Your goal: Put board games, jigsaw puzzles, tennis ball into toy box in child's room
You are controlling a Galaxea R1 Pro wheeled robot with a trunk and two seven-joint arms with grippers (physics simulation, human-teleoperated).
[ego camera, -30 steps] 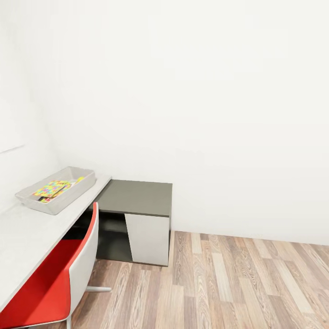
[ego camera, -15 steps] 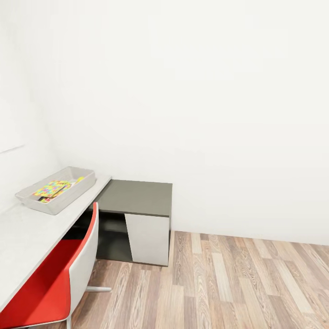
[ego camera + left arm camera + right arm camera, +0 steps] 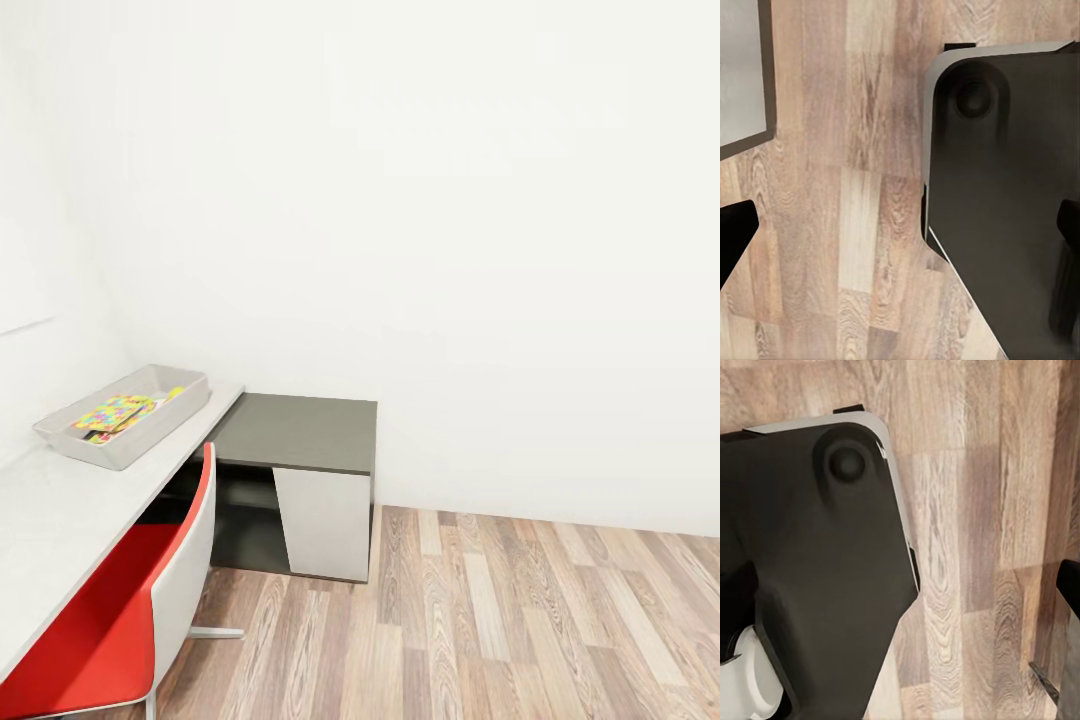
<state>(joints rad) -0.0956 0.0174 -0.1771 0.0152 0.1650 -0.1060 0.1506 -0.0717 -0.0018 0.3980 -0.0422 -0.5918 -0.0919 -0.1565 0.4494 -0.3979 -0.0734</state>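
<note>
Toy box point(image 3: 60, 432) is sitting on the pale surface point(image 3: 70, 520) at the head view's left, a bright jigsaw puzzle point(image 3: 112, 411) lying inside it; whether more is in there, you cannot tell from here. Nothing is changing: the head view is matching the two pictures before it, so your base and head are standing idle. Beside the surface, the dark-topped cabinet point(image 3: 300, 430), the red chair point(image 3: 120, 610) and the plank floor point(image 3: 520, 620) are sitting as they were. The left gripper point(image 3: 900, 240) is hanging over the floor by the robot base point(image 3: 1005, 195), jaws wide and empty. The right gripper's point(image 3: 1050, 607) jaw spread cannot be told. Judgement: you are pausing between fetches; remaining toys are likely elsewhere.
</note>
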